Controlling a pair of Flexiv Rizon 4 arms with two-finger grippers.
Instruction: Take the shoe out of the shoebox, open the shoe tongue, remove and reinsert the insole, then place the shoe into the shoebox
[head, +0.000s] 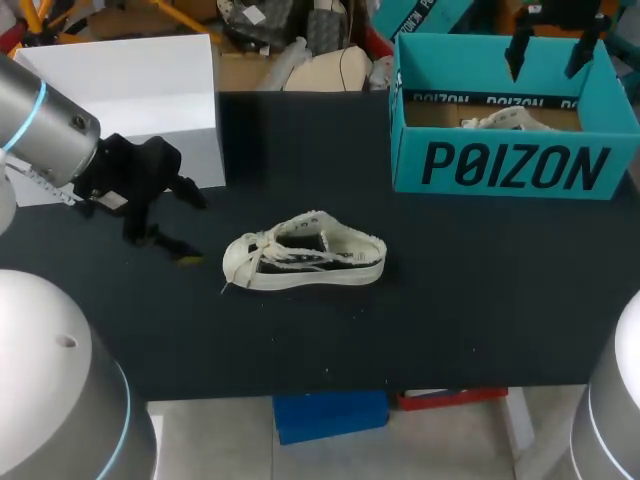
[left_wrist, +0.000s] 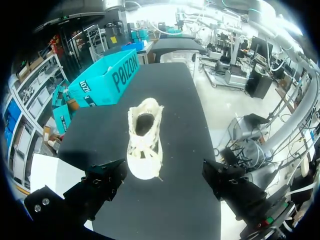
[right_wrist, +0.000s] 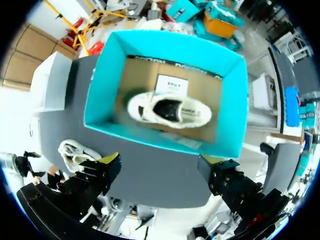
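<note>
Black bench (head: 480, 300) carries one teal cardboard shoebox (head: 510, 165) at its far right and one white box (head: 130, 90) at its far left. I count two shoes. One cream canvas shoe (head: 305, 262) stands on its sole mid-bench. A second cream shoe (right_wrist: 169, 111) lies inside the shoebox, mostly hidden behind the front wall in the head view. My left gripper (left_wrist: 164, 169) hangs empty with fingers apart, facing the bench shoe's toe. My right gripper (right_wrist: 159, 161) hovers spread above the shoebox.

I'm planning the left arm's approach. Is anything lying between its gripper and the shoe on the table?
Nothing visible. The left gripper, jaws open, faces the toe of the shoe, with only bare table between.
</note>
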